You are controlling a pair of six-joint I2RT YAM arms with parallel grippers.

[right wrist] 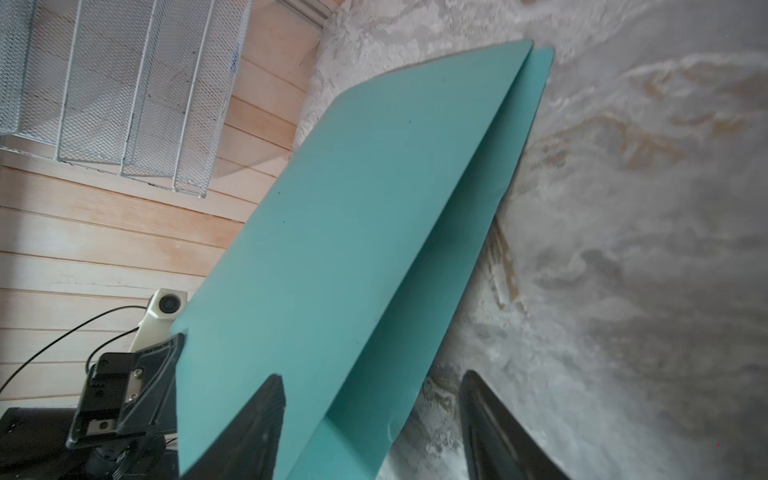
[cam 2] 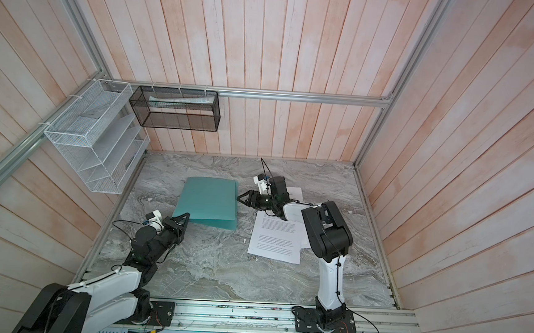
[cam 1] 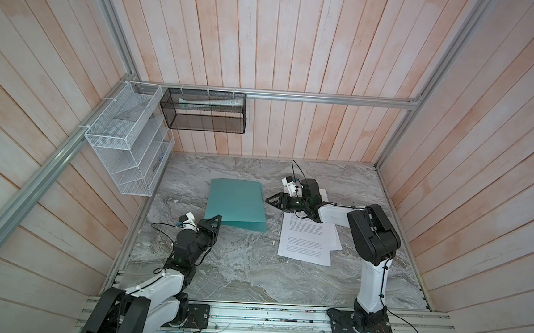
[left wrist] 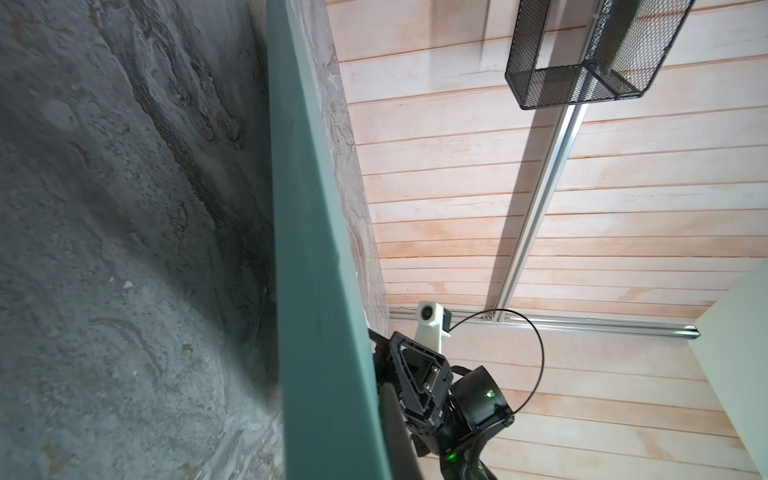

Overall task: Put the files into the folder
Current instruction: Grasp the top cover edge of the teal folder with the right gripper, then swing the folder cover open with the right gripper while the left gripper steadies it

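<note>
Left gripper (cam 1: 215,219) clenched on folder (cam 1: 235,203) corner, top cover raised off lower flap. Right gripper (cam 1: 268,200) stood empty, jaws apart, just beside folder's open edge. Files (cam 1: 305,240) lay beside folder, same side (partly under right arm). Best: hold cover high, steady; slide sheets in low, square.

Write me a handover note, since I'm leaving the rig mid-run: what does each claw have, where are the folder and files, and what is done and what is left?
Left claw: shut on the near left corner of the folder, whose top cover stands slightly lifted off the lower one.
Right claw: open, holding nothing, at the folder's right edge.
Files: loose pile on the table, right of the folder, partly under the right arm.
Done: cover gripped.
Left: open the folder fully and move the files in; none are inside yet.
</note>
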